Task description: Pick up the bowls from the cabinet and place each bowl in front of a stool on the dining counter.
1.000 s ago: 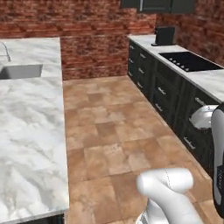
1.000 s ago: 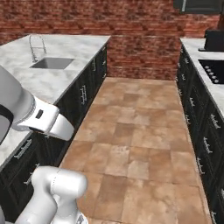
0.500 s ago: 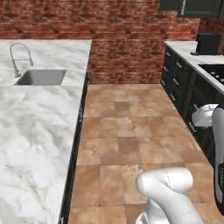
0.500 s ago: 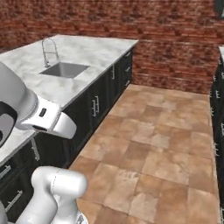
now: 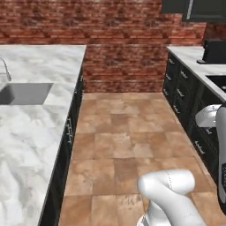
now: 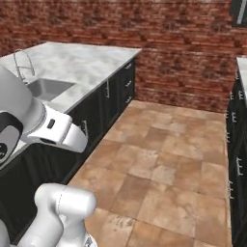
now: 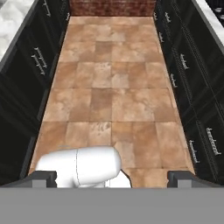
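Observation:
The bowls and the stool are out of view. The dining counter, white veined marble with an inset steel sink, runs along the left; it shows again in the right base view with its faucet. A corner of the dark wall cabinet hangs at the top right, and its inside is hidden. In the hand view my gripper points down at the tiled floor. It is open, its two fingertips stand far apart, and nothing is between them.
Black drawer units with silver handles line the right side under a second marble counter that carries a dark appliance. More dark drawer fronts face the aisle under the dining counter. A brick wall closes the tiled aisle.
The whole picture has slid to the right in both base views, so the base has turned left. The gripper stays open.

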Controlling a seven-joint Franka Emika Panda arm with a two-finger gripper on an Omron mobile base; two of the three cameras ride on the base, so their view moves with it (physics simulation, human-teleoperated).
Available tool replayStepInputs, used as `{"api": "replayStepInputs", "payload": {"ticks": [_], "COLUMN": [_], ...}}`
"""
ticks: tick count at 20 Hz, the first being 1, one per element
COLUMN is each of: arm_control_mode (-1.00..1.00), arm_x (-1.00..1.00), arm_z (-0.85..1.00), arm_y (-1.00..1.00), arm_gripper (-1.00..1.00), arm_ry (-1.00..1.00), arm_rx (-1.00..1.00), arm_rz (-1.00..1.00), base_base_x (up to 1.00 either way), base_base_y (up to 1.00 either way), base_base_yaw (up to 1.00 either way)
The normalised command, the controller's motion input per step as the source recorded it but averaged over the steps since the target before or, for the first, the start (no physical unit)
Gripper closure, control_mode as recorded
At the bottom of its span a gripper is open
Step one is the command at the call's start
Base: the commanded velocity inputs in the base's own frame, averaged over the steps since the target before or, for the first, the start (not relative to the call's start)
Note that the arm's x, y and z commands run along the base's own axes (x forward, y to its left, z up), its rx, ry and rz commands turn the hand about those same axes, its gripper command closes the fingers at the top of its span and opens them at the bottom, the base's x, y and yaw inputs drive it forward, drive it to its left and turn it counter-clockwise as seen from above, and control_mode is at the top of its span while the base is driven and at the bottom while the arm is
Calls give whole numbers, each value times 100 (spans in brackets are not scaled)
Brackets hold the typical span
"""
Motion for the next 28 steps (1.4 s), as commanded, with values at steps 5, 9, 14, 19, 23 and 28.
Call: {"api": "replayStepInputs", "payload": {"ticks": [5, 9, 14, 19, 23, 28], "arm_control_mode": [100, 100, 100, 100, 100, 100], "arm_x": [0, 0, 0, 0, 0, 0], "arm_z": [0, 0, 0, 0, 0, 0], "arm_y": [0, 0, 0, 0, 0, 0], "arm_gripper": [-100, -100, -100, -100, -100, -100], "arm_ry": [0, 0, 0, 0, 0, 0], "arm_rx": [0, 0, 0, 0, 0, 0], "arm_rz": [0, 0, 0, 0, 0, 0], "base_base_x": [100, 100, 100, 100, 100, 100], "base_base_y": [-2, 0, 6, 26, 48, 43], "base_base_yaw": [-5, -8, -8, -18, -29, -27]}}
